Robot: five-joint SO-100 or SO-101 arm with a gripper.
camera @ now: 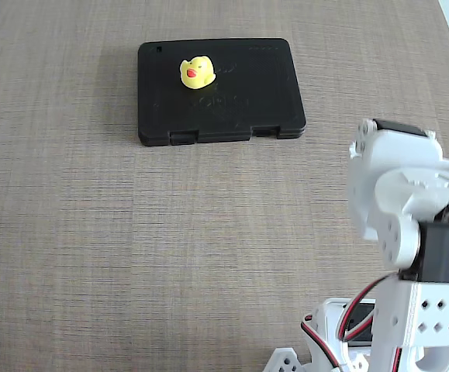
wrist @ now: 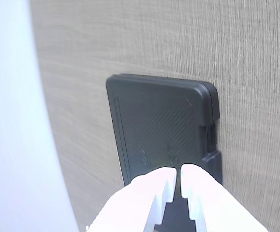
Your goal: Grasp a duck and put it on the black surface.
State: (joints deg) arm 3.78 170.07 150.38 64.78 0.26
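Note:
The tiny yellow duck [camera: 196, 73] with a red-orange beak sits on the black surface [camera: 263, 93], a flat black case at the back of the table, near its far left part. In the fixed view the white arm [camera: 398, 194] is folded back at the lower right, well away from the case. In the wrist view my gripper [wrist: 177, 170] enters from the bottom edge, its two white fingers [wrist: 154, 193] closed together with nothing between them, hanging over the near end of the black case [wrist: 154, 116]. The duck does not show in the wrist view.
The table [camera: 131, 248] has a grey-brown woven wood-grain top. A pale white area [wrist: 14, 121] fills the left side of the wrist view beyond the table's edge. The arm's base and red-black wires [camera: 348, 325] sit at the bottom right.

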